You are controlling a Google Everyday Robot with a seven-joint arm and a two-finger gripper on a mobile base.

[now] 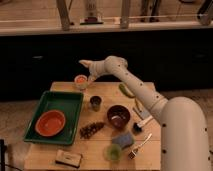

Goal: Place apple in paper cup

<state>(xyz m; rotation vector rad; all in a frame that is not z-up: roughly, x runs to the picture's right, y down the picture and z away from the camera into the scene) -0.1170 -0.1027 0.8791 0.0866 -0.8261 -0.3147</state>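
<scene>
The gripper [86, 65] hangs at the far left corner of the wooden table [100, 150], at the end of the white arm [145, 95] that reaches in from the lower right. Its pale fingertips point left and slightly down; how far they stand apart cannot be told. Nothing can be seen held in it.

The paper cup [80, 82] stands just below and slightly left of the gripper, near the table's far edge. The apple [80, 79] shows as an orange-red disc filling the cup's mouth, sitting inside the rim. The gripper is just above the cup; whether it touches cup or apple cannot be told.

Nearer on the table, a green tray [67, 102] holds an orange bowl [50, 123]. A dark metallic cup [95, 103] stands right of the tray, and a dark brown bowl [118, 116] lies further right. A heap of dark small pieces [92, 129] lies in front of the metallic cup. Along the near edge are a brown bar-shaped packet [68, 158], a translucent green cup [113, 153], a grey-blue sponge [122, 140] and a fork [139, 145]. A green elongated object [125, 90] lies beside the arm
</scene>
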